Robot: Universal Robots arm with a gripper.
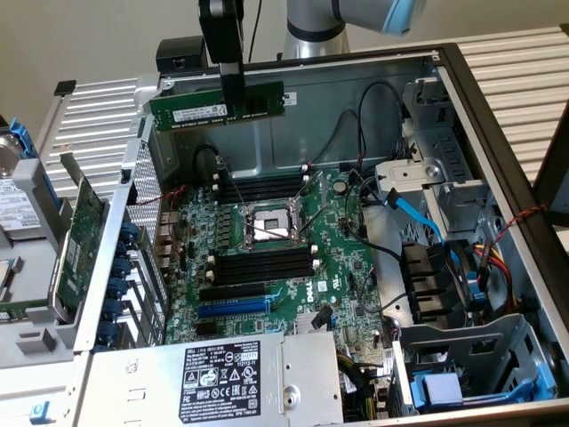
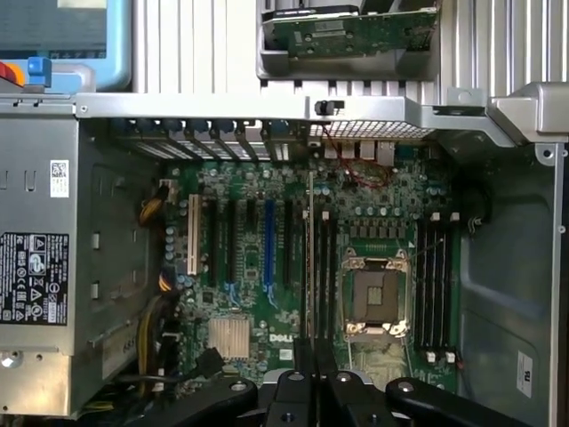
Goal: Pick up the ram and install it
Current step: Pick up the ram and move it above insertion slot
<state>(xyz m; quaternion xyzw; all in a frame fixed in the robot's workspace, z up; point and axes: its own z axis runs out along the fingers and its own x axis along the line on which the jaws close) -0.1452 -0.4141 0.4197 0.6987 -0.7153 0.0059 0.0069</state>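
Green ram (image 1: pixel 187 113) is picked up. The gripper (image 1: pixel 233 105) is clamped tight on its upper edge and holds it level, high over the open computer case (image 1: pixel 498 178). Pickup is done; install is not. The stick hangs well clear of the black memory slots (image 1: pixel 262 264) on the motherboard (image 1: pixel 338 240), which look empty.

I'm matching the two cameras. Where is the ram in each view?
Exterior view: the ram hangs gripped by the fingers above the open case, upper left.
Wrist view: the ram is a thin edge-on strip running out from the fingers over the motherboard.
Shared landmark: the CPU socket.
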